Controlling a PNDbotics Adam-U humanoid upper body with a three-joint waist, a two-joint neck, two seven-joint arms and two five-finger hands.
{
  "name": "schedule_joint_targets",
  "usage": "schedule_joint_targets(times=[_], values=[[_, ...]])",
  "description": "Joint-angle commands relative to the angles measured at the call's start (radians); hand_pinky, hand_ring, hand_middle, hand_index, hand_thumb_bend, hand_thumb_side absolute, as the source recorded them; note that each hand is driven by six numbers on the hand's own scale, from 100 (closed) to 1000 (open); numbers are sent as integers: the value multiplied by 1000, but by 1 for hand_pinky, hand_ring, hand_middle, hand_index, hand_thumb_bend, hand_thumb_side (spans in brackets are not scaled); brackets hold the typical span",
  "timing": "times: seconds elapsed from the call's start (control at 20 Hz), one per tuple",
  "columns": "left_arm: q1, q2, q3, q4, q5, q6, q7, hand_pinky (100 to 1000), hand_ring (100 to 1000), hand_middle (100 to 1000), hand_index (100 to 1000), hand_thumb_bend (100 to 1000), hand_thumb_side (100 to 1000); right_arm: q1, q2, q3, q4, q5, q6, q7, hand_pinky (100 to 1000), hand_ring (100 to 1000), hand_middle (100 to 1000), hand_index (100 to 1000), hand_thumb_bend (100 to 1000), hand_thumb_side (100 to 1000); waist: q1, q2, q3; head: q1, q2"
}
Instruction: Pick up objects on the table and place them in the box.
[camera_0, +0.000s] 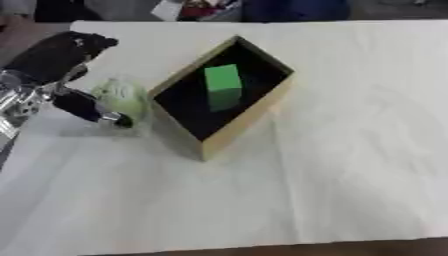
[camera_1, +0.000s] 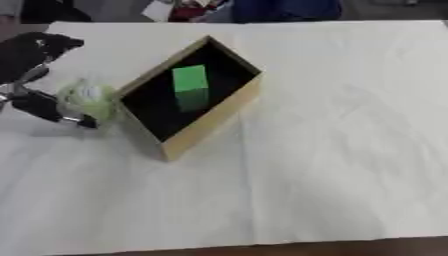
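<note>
A tan box (camera_0: 246, 119) with a dark inside stands askew on the white cloth, left of centre. A green block (camera_0: 222, 81) stands in its far half. Just left of the box, close to its left wall, rests a pale green roundish object (camera_0: 122, 96), and a shadow lies on the cloth under it. My left hand (camera_0: 58, 55) comes in from the left with its dark fingers arched above the object. Its thumb (camera_0: 90, 109) curls along the object's lower side, but the hand is open. My right hand shows in neither view.
The white cloth (camera_0: 350, 150) covers the table, with open room to the right of the box and in front of it. The table's front edge (camera_0: 262, 247) runs along the bottom. Dark and coloured clutter (camera_0: 201, 9) lies beyond the far edge.
</note>
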Motion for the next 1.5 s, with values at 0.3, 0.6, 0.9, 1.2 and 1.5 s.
schedule_joint_targets(times=[0.3, 0.6, 0.9, 1.2, 1.5], values=[[-32, 17, 29, -1, -33, -34, -134, 959, 912, 881, 1000, 538, 546, -4, -26, -22, -17, -9, 12, 1, 948, 959, 680, 927, 252, 736, 0, -27, -1, -1, -3], [-46, 2, 37, -55, 4, 7, -232, 921, 898, 850, 1000, 511, 533, 3, -20, -26, -17, -3, 18, 1, 948, 959, 677, 926, 258, 757, 0, -25, -2, -1, -5], [-54, -6, 28, -69, 43, 15, -328, 899, 884, 866, 1000, 428, 535, 8, -16, -28, -17, -1, 28, -4, 948, 959, 672, 927, 252, 768, 1, -23, -3, 2, -7], [-65, -11, 18, -41, 54, 21, -427, 899, 871, 868, 1000, 349, 506, 13, -14, -31, -17, -2, 30, -9, 948, 959, 668, 926, 261, 775, 0, -22, -5, 6, -12], [-80, -18, 33, -29, 8, 27, -525, 895, 868, 845, 1000, 346, 508, 17, -10, -30, -17, -5, 31, -8, 949, 958, 662, 923, 267, 795, 0, -22, -6, 6, -15]])
